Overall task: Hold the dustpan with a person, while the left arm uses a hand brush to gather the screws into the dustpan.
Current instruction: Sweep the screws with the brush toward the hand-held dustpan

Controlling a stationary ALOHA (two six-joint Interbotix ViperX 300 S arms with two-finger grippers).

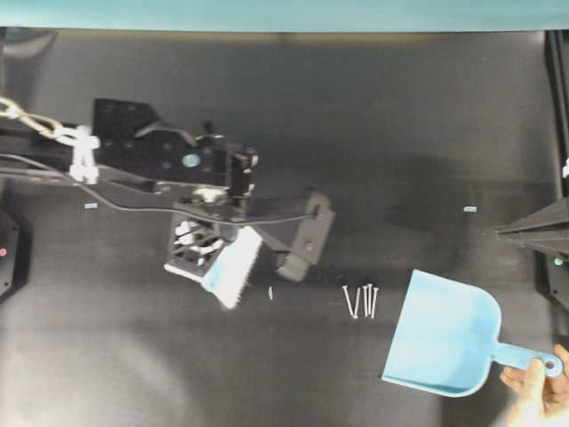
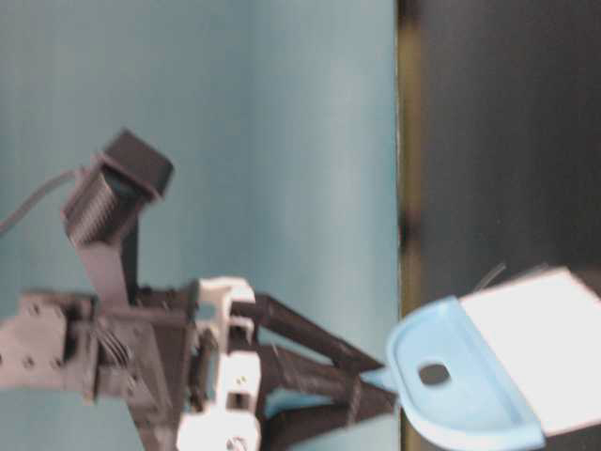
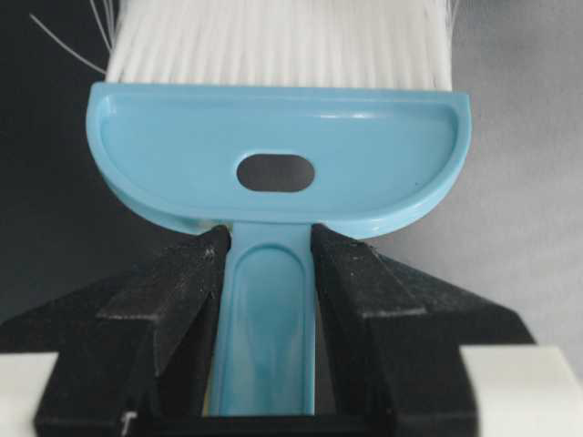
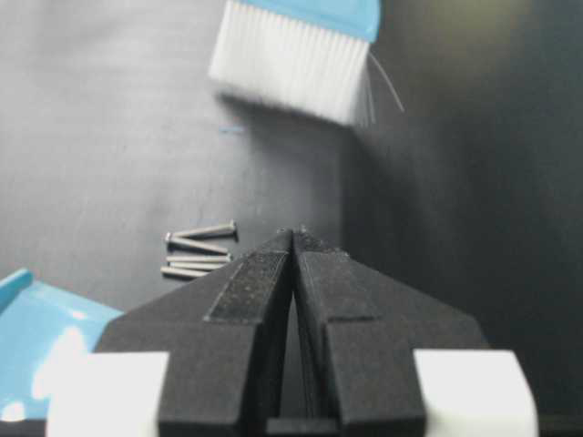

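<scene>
A black desk [image 1: 382, 116] under a teal back wall carries everything here. The screws [image 1: 361, 302] lie in a tight bundle near the middle, side by side, their long axes running roughly front to back in the overhead view. Just beside them on the right sits the dustpan [image 1: 442, 336], its wide mouth turned left toward the screws and its handle trailing down-right, where the person [image 1: 536, 389] pinches the holed end with bare fingers. Well to the left, the brush [image 1: 235, 269] hangs over the desk, bristles pointing down and toward the screws, its thin handle clamped between the jaws of the left end effector [image 3: 269, 273]. The right end effector [image 4: 293, 238] sits back at the right edge with its jaws together, holding nothing.

Risks, as I judge them: a sweep that lands too high would skim over the screws; one too hard could flick them past or under the pan's lip. The brush is held by a slim handle, so it may twist in the grip when the bristles drag. If the hand lets the pan shift, the screws could miss the mouth.
</scene>
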